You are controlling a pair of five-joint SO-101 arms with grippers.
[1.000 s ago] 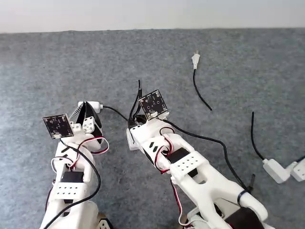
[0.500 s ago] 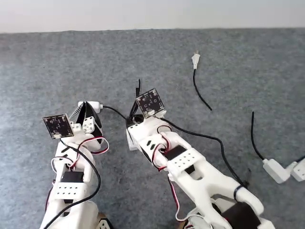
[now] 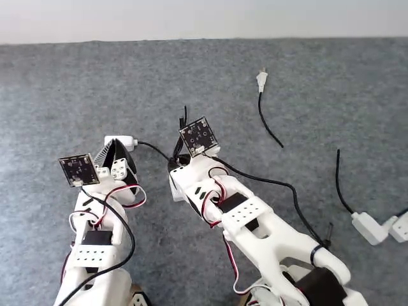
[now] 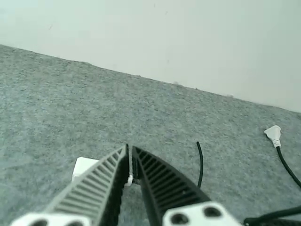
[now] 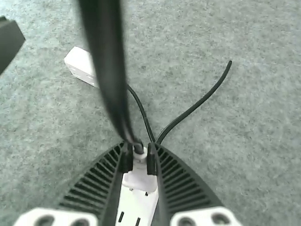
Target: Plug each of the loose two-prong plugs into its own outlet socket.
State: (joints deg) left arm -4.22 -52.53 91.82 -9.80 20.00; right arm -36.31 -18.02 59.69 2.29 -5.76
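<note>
Right wrist view: right gripper (image 5: 138,157) clamps a half-hidden white plug (image 5: 138,177); left gripper (image 4: 130,150) nearly closed, contents unclear. Grey carpet (image 3: 331,76), white wall (image 3: 204,19) at 12 o'clock.

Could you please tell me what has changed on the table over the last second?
The right arm shifted slightly toward the left hand; its right hand is shut on the white plug. The left hand by the white block, the loose plug and the sockets farther off stayed put.
</note>
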